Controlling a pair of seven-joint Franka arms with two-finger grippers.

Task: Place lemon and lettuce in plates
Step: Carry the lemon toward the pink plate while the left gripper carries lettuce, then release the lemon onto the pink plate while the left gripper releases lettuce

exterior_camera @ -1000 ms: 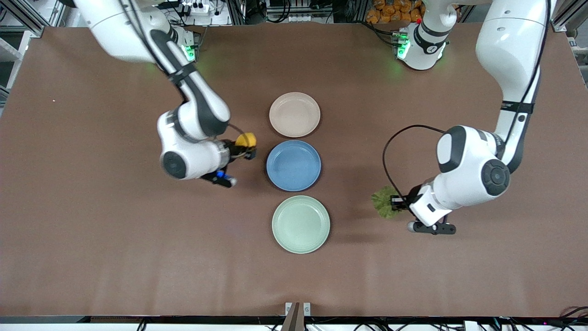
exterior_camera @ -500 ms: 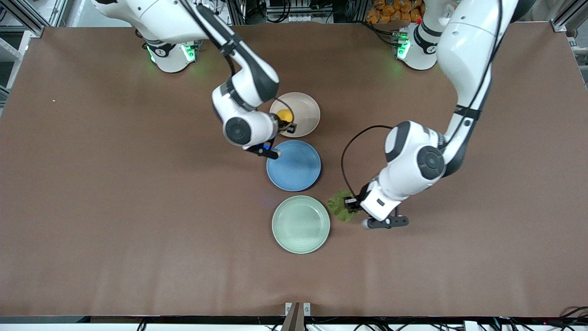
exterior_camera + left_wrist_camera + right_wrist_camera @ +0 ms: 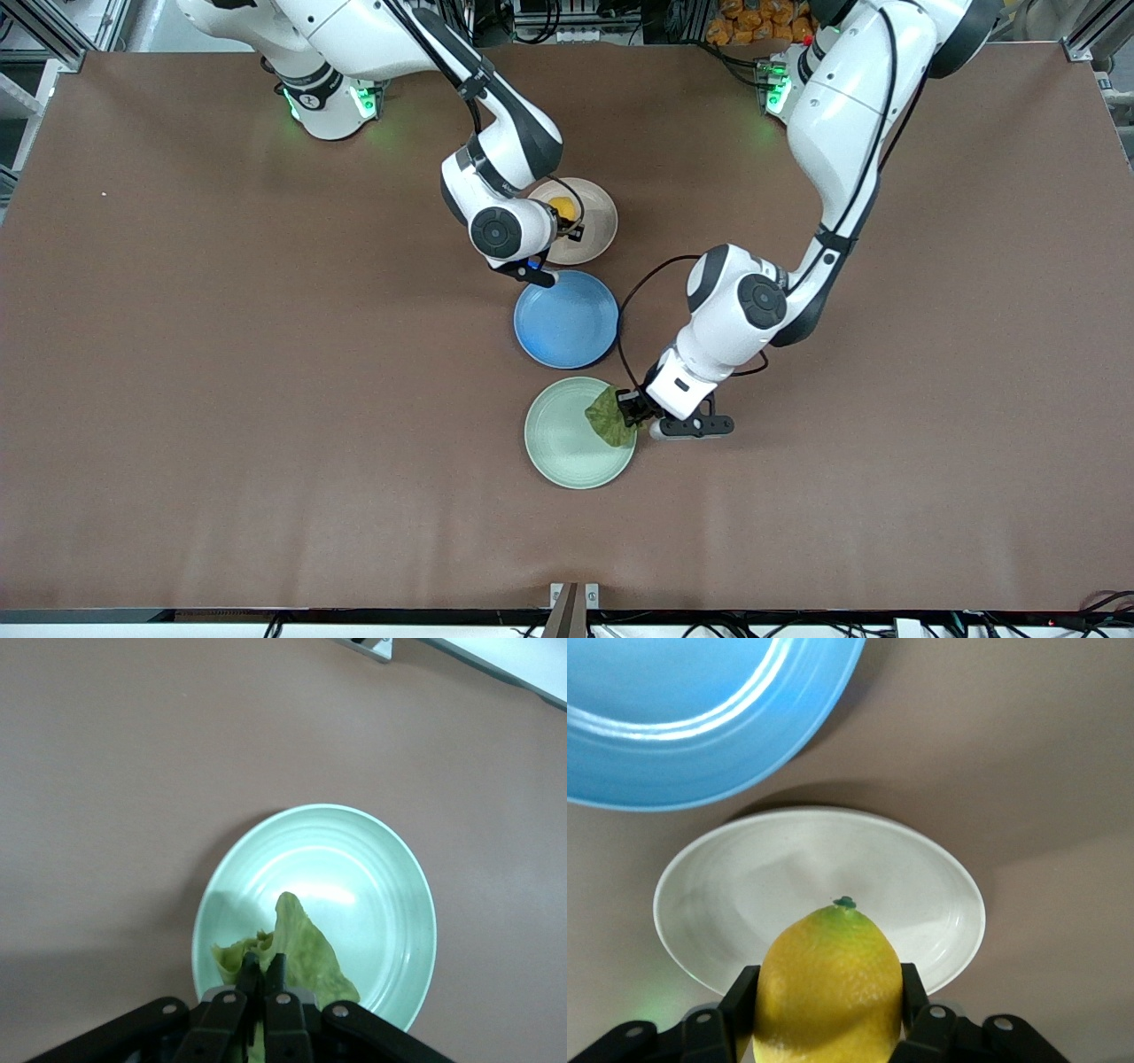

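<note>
Both loads over their plates.
Right gripper (image 3: 828, 1014) clamps small yellow lemon (image 3: 828, 983) above beige-pink plate (image 3: 726, 895); left gripper (image 3: 262, 979) pinches wrinkly green lettuce (image 3: 297, 948) over mint plate's (image 3: 354, 859) rim, centre lying toward the right arm's end.

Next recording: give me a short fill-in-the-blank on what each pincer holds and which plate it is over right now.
1. The right pincer is shut on the ____.
2. The lettuce is held by the left pincer over the rim of the ____ plate.
3. The lemon hangs over the ____ plate, the one farthest from the front camera.
4. The plate with nothing over it, between the other two, is ____.

Missing words: lemon; mint green; beige-pink; blue
</note>
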